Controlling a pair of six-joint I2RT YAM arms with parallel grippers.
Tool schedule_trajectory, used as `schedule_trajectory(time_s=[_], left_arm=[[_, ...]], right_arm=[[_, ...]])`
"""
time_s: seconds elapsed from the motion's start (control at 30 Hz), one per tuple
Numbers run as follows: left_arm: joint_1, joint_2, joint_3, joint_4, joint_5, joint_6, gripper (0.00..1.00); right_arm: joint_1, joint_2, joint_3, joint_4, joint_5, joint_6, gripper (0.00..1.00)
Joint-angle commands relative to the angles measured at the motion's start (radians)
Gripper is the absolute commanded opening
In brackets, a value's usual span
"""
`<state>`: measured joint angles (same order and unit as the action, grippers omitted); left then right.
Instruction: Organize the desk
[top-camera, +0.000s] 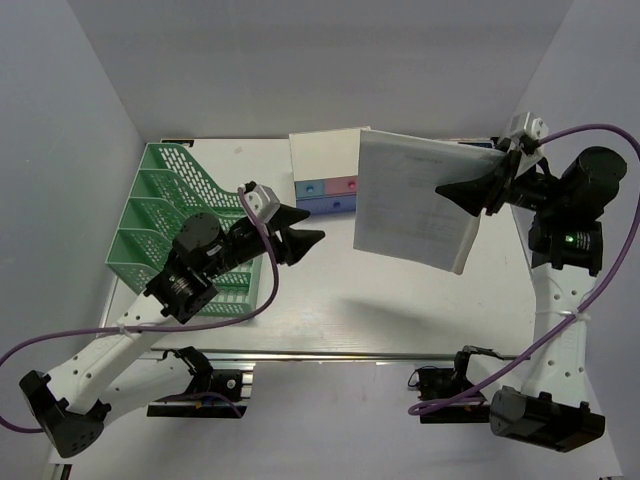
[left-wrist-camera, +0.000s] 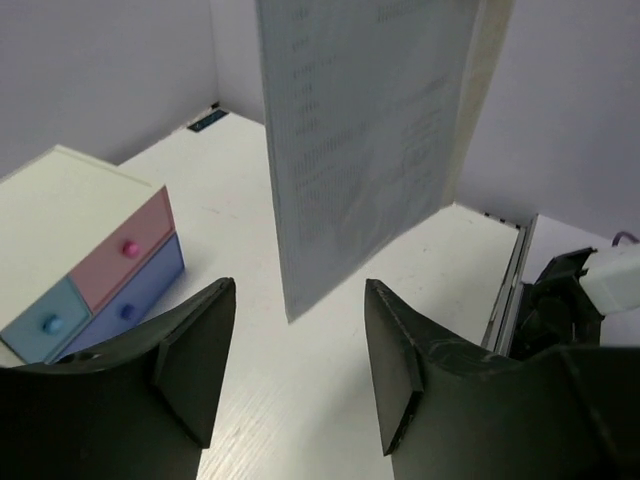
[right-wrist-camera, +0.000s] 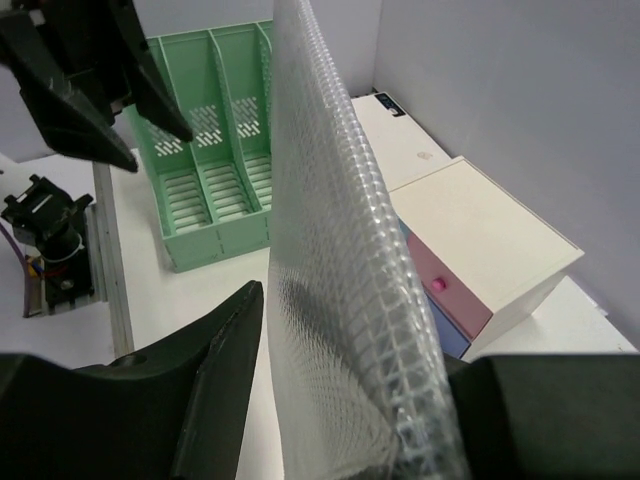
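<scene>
The worktop (top-camera: 400, 300) lies flat under everything, boxed in by grey walls, with a metal rail along its near edge. The main risk hangs above its right half. The mesh document pouch (top-camera: 415, 200) is off the surface and tilted, held only at its right edge by the right fingers (top-camera: 470, 192), which are clamped on it. I judge that such a one-sided pinch on a broad, floppy sheet invites trouble. It may sag, swing or slip out during a carry, and a fall would land it on the worktop or against the drawer box (top-camera: 322, 160) at the far edge. If it is meant for the green rack (top-camera: 170, 230) by the left edge, a bending lower edge could catch on a divider rather than drop into a slot. The left fingers (top-camera: 300, 238) are spread with nothing between them, in front of the rack and pointing at the pouch. A misjudged approach from them could knock it or crumple its free edge.

Of the containers, the green rack is the biggest, and the slots that show look empty—the parts under the left arm are hidden. The pouch holds printed paper, seen through its clear grid skin. The drawer box is the smallest; its pink, blue and teal drawers are all pushed in, so what they hold cannot be told.
</scene>
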<state>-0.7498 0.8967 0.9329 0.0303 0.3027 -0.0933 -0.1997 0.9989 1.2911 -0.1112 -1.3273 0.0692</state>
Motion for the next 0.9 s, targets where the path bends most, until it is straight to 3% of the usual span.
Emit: schedule_trajectory(time_s=[0.0,0.33,0.7,0.87], left_arm=[[-0.011,-0.066,-0.008,-0.084,0.004,0.009,0.63],[-0.020,-0.362,-0.071,-0.320,0.018,-0.017,0.57],[-0.010,-0.452,-0.054,-0.500,-0.016,-0.045,0.51],[-0.010,-0.476,-0.037,-0.526,-0.033,-0.060,0.50]], right_arm=[[0.029,0.016,0.086,-0.039,0.062,-0.031,0.00],[0.235,0.141,0.129,-0.053,0.218,-0.065,0.00],[0.514,0.320,0.188,-0.128,0.344,-0.204,0.00],[0.681,0.447,0.304,-0.151,0.405,-0.236,0.00]])
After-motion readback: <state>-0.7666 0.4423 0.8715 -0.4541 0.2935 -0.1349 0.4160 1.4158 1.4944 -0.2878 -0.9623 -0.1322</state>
